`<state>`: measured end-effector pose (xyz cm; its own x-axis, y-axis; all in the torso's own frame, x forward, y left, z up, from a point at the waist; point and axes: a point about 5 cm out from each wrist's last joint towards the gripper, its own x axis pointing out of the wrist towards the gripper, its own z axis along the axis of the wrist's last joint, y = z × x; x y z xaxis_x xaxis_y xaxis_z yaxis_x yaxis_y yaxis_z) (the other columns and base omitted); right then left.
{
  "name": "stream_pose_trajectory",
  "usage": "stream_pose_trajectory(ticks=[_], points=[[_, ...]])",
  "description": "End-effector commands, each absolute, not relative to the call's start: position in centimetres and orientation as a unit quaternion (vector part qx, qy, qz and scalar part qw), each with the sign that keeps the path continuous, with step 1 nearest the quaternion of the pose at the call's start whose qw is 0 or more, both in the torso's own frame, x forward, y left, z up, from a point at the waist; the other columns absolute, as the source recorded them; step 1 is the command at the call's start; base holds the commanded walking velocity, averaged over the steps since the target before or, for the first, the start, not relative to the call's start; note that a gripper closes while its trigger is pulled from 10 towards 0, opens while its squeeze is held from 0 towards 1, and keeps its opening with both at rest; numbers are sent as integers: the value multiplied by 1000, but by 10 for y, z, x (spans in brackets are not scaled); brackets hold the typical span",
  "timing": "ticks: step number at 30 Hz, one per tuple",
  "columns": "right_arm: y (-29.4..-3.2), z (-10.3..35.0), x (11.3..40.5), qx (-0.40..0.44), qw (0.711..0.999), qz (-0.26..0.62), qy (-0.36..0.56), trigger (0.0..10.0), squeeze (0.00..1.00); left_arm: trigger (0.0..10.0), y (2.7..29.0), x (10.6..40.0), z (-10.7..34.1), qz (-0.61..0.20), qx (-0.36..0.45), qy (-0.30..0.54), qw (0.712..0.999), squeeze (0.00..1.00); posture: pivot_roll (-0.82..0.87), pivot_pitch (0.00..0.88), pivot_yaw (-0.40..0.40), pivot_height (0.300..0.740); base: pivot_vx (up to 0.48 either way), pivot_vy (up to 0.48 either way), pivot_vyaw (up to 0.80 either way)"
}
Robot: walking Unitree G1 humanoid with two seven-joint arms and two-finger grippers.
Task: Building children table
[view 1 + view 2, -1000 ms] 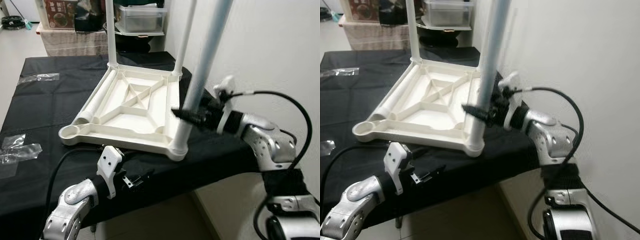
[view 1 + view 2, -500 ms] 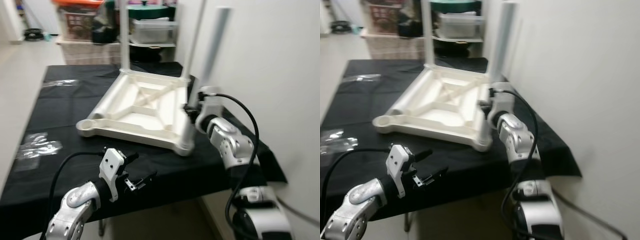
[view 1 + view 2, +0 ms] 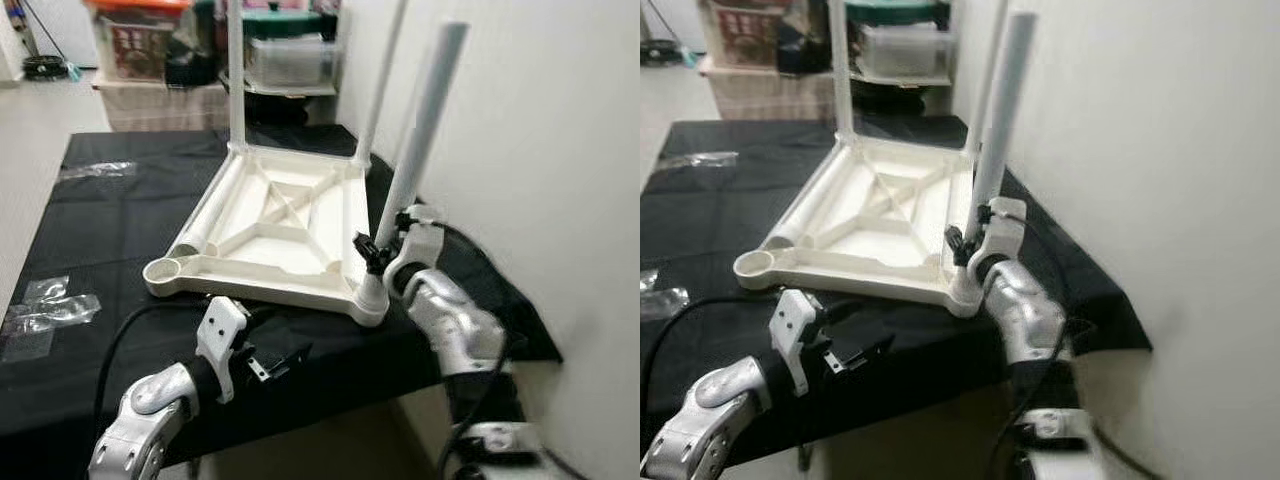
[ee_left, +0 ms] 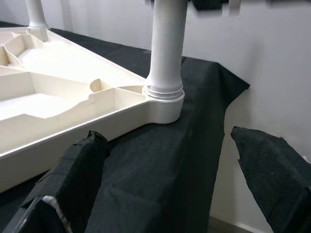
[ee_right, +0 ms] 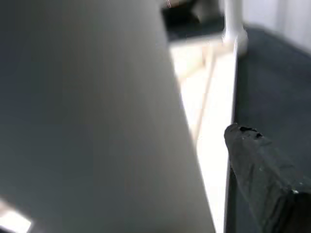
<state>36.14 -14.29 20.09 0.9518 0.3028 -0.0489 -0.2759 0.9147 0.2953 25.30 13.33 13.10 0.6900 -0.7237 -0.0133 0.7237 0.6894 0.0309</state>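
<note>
Right pincer (image 3: 372, 252) slid down near leg (image 3: 418, 150) | tabletop (image 3: 270, 225) unmoved

Even, bright indoor light falls on the head views, which are slightly soft, with the storage shelves (image 3: 200, 50) at the back blurred. In the right wrist view the white table leg (image 5: 97, 111) looms out of focus, shaded grey. The left wrist view is sharp on the black tablecloth (image 4: 165, 165).

No legible txt anywhere. Box (image 3: 135, 42) at the back had a printed label, too blurry to read.
</note>
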Motion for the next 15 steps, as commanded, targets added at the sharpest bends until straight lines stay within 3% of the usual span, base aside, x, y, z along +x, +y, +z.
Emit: stream_pose_trajectory(ticks=[1,4,6,7,8,9,11,15], points=[[-145,225,363,123,956,268,1,10000,0,10000,132,253,128,-397,11,7,918,0,60,0,-102,740,0,0,0],[-154,237,360,78,923,376,-27,10000,0,10000,132,252,128,-397,11,7,918,0,68,0,-107,740,0,0,0],[-154,237,360,78,923,376,-27,10000,0,10000,132,252,128,-397,11,7,918,0,68,0,-107,740,0,0,0],[-154,238,357,67,912,403,-29,9333,0,10000,132,252,128,-396,10,7,918,0,68,0,-107,740,0,0,0],[-154,238,357,67,912,403,-29,9333,0,10000,132,252,128,-396,10,7,918,0,68,0,-107,740,0,0,0],[-151,230,349,50,887,459,-19,0,0,10000,132,251,128,-396,11,7,918,0,74,0,-109,740,0,0,0],[-149,208,337,16,850,527,17,0,0,10000,132,251,129,-395,13,7,918,0,78,0,-111,740,0,0,0],[-148,197,341,2,862,505,43,0,0,10000,134,251,129,-394,13,7,919,0,80,0,-113,740,0,0,0]])
